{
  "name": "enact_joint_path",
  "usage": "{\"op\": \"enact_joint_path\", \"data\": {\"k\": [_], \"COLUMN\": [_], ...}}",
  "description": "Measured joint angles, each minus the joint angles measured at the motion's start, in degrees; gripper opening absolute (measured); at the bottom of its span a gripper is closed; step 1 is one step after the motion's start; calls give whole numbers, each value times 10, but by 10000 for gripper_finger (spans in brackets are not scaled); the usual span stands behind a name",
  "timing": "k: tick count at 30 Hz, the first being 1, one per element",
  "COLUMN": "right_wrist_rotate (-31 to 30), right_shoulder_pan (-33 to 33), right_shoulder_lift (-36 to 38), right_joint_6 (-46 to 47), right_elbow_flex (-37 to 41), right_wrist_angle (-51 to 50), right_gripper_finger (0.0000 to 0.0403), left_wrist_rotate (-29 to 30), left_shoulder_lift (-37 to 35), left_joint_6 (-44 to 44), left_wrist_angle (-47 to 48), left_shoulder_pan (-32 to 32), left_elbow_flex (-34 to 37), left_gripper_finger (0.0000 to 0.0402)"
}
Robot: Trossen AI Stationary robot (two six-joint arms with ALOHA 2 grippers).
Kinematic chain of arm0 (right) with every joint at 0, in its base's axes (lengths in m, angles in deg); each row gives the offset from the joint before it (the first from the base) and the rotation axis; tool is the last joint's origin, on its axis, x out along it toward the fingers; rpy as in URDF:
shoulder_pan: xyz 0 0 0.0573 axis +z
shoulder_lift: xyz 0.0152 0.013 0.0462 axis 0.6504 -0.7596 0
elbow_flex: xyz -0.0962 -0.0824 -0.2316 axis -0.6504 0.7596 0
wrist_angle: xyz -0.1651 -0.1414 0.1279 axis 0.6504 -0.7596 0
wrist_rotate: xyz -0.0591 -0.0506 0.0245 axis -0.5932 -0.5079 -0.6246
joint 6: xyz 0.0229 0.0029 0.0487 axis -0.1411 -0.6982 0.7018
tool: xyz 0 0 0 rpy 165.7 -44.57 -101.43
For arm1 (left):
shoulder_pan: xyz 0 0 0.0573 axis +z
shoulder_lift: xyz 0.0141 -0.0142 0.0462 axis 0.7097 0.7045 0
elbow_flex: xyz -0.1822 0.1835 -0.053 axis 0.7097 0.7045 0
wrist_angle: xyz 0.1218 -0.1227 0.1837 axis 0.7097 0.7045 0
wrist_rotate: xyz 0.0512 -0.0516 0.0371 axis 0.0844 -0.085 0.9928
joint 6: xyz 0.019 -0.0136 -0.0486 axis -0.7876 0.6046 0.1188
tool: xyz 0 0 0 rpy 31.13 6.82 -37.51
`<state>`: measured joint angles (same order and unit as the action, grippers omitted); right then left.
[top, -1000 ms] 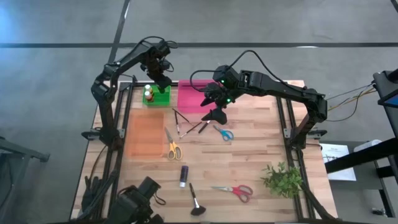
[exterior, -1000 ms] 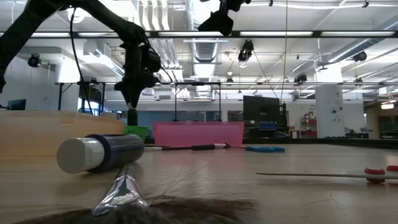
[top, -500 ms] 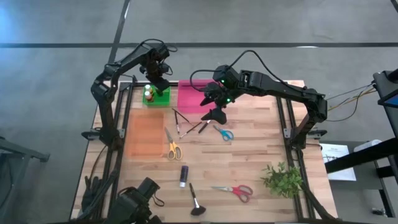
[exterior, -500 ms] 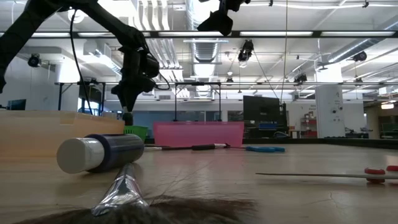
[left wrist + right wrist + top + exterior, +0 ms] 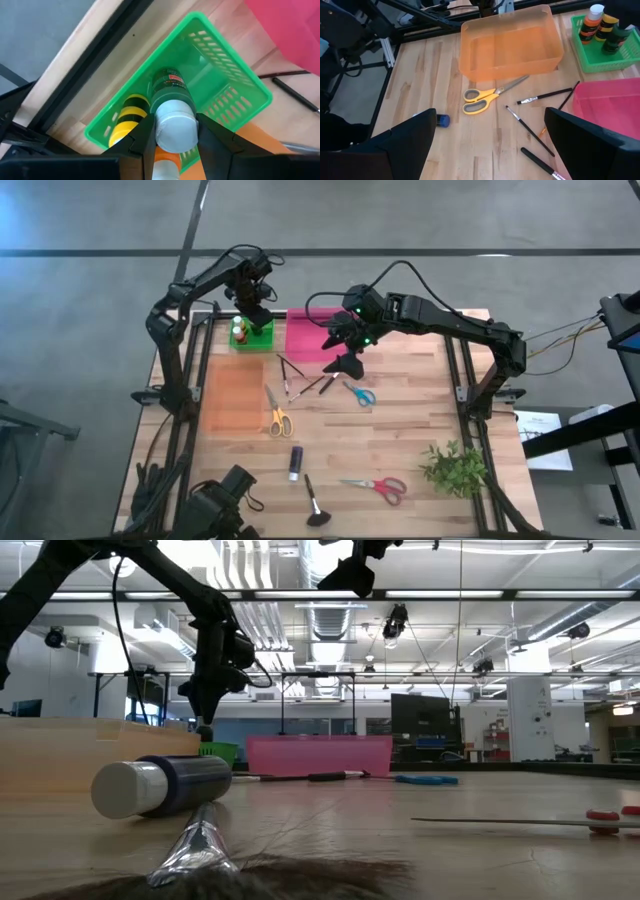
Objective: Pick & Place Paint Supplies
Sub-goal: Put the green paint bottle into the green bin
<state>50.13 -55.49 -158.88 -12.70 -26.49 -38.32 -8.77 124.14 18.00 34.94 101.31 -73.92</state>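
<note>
A green paint bottle point(image 5: 170, 89) with a white cap is in my left gripper point(image 5: 174, 131), which is shut on it over the green basket point(image 5: 227, 102) at the table's far left. Its lower end reaches down inside the basket, beside a yellow-and-black bottle point(image 5: 131, 112) and an orange one point(image 5: 592, 22). Whether it stands on the basket floor, I cannot tell. My right gripper point(image 5: 343, 352) hangs open and holds nothing, high over the pink bin's point(image 5: 308, 338) near edge. Thin brushes point(image 5: 296, 376), yellow scissors point(image 5: 278, 420) and blue scissors point(image 5: 359, 393) lie on the wood. My left gripper pinches the green bottle's top end, at the white cap point(image 5: 174, 125), between its two fingers point(image 5: 146, 142). The fingers come from above and point down. The bottle stays upright below them, its lower part inside the basket.
An orange bin point(image 5: 233, 390) sits near the basket. A dark tube point(image 5: 295, 462), a broad brush point(image 5: 314, 505) and red scissors point(image 5: 378, 486) lie toward the near edge. A leafy sprig point(image 5: 455, 467) lies at the near right.
My left gripper has sunk a little with the green bottle, bringing it lower into the green basket. The bottle has stayed upright.
</note>
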Motion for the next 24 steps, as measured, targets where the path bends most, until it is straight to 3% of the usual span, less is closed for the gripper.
{"op": "enact_joint_path", "data": {"k": [24], "right_wrist_rotate": [-3], "right_shoulder_pan": [0], "right_shoulder_lift": [0], "right_joint_6": [2], "right_elbow_flex": [0], "right_wrist_angle": [2], "right_gripper_finger": [368], "left_wrist_rotate": [5], "left_shoulder_lift": [0], "left_joint_6": [-17], "left_wrist_angle": [-22], "left_shoulder_pan": [8], "left_elbow_flex": [19], "left_gripper_finger": [118]}}
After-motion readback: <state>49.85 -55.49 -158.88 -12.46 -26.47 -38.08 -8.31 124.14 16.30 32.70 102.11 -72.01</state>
